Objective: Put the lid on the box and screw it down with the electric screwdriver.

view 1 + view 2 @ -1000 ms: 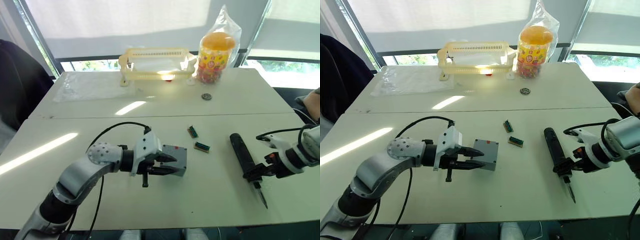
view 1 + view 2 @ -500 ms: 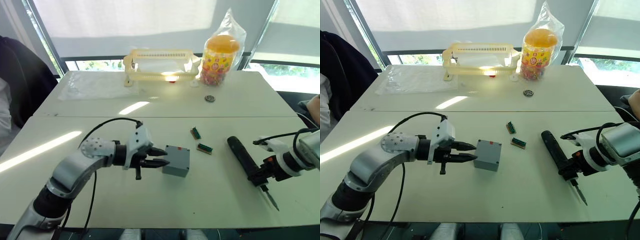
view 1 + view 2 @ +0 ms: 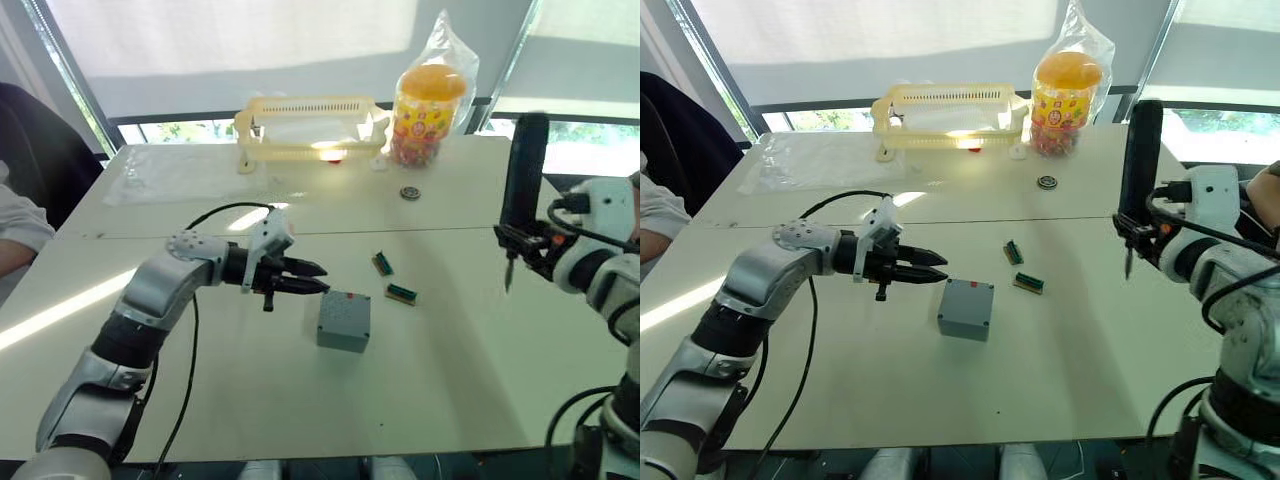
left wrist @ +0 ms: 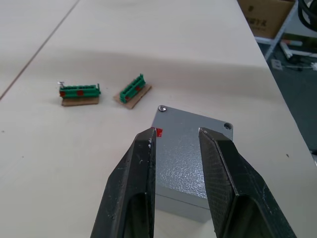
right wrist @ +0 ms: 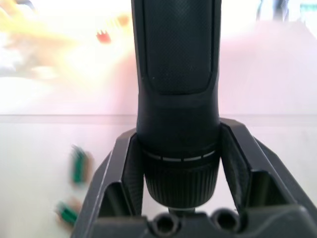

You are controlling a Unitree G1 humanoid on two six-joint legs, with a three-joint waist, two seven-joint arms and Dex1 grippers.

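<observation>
Right gripper (image 3: 1140, 235) clamped on electric screwdriver (image 3: 1137, 160), upright, bit down. Lid (image 4: 190, 144) sits on box (image 3: 966, 309) mid-counter (image 3: 1060, 380). Left gripper (image 3: 300, 279) apart, just beside the box. Lower bit squarely onto 1 corner screw (image 4: 162, 108).

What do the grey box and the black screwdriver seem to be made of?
The box looks like grey plastic or perhaps painted cast metal: its top has a fine pebbled texture with small shiny screws at the corners. The screwdriver, held upright in the right hand, looks like matte black plastic with a faintly grainy skin; its thin bit appears to be metal.
</observation>
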